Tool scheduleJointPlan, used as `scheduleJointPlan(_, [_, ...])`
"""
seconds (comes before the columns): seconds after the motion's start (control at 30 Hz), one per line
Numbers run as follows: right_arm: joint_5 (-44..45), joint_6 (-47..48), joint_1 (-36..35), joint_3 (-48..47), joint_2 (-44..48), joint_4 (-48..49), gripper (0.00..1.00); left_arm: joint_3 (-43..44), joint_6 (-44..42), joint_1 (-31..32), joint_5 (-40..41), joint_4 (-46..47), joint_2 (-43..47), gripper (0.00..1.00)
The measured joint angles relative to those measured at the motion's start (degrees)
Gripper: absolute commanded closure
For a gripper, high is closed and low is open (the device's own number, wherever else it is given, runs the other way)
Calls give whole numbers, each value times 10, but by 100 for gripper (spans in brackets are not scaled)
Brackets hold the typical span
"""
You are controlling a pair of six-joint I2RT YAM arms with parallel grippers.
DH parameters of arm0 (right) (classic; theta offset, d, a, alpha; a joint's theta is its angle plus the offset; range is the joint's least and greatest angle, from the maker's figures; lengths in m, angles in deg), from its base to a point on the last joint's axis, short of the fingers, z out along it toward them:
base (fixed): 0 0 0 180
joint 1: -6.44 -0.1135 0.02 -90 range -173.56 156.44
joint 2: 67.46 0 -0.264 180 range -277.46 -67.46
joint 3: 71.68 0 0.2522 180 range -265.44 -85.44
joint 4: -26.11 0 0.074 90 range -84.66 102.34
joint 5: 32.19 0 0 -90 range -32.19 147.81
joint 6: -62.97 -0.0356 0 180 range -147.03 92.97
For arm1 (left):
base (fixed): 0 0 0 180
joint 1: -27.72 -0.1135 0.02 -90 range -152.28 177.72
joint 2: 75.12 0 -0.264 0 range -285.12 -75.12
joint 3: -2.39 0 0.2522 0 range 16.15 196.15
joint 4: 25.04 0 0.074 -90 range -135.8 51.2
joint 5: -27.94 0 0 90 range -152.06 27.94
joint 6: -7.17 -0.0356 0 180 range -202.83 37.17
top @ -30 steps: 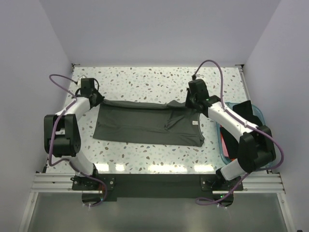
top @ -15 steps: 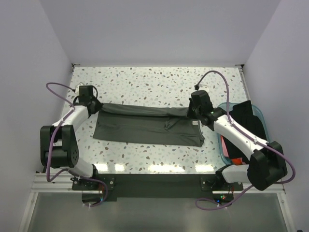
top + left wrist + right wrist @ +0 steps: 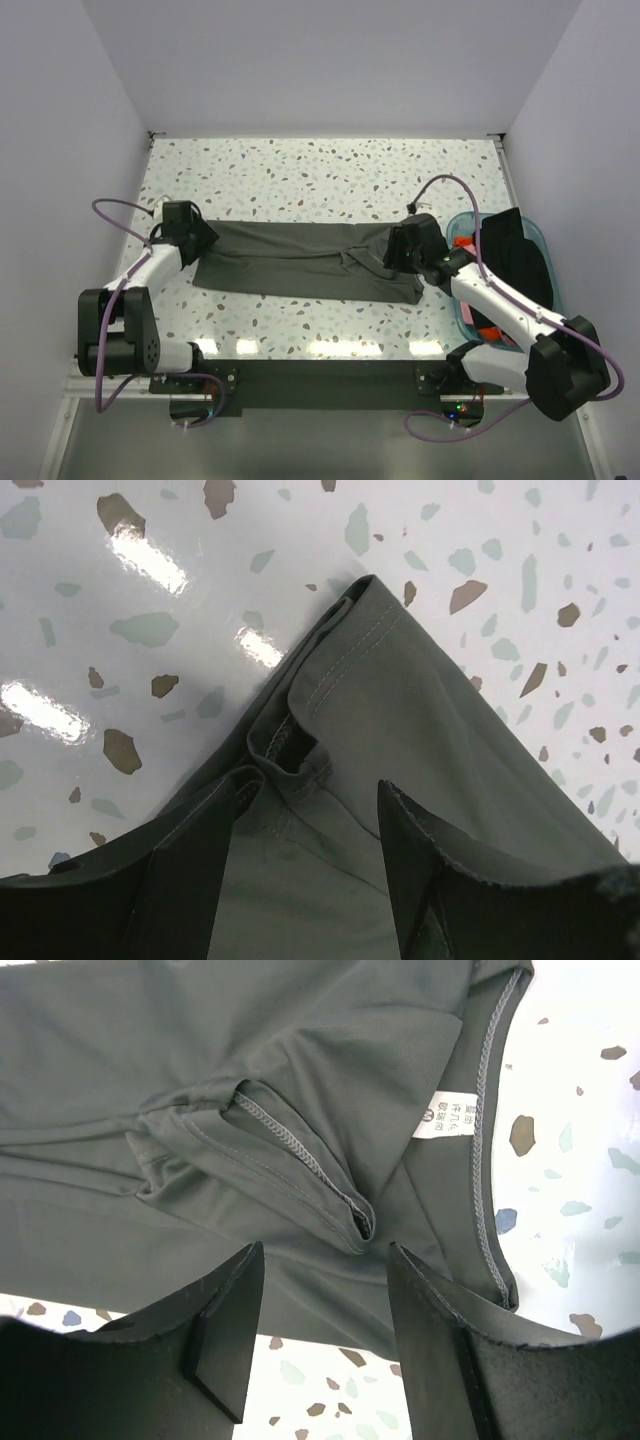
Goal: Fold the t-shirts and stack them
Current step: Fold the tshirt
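On speckled table (image 3: 300, 170), grey-green t-shirt (image 3: 290, 258) (folded).

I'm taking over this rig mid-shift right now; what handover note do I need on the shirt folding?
Left gripper open over the left end of the grey-green shirt; right gripper open over its collar end.
Shirt lies on the table, one lengthwise fold apparently laid.
Black shirt and red-orange shirt sit in the teal tub.
To do: finish folding it, then fold and stack the others.
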Motion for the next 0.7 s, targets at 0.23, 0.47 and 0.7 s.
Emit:
scheduleJointPlan(0.23, [3, 20, 0, -28, -2, -2, 47, 8, -3, 4, -10, 5, 24, 38])
scheduleJointPlan(0.47, [-3, 39, -9, -115, -165, 36, 49, 56, -4, 82, -9, 3, -23, 39])
scheduleJointPlan(0.7, [-10, 43, -23, -156, -275, 56, 53, 64, -4, 123, -12, 4, -60, 40])
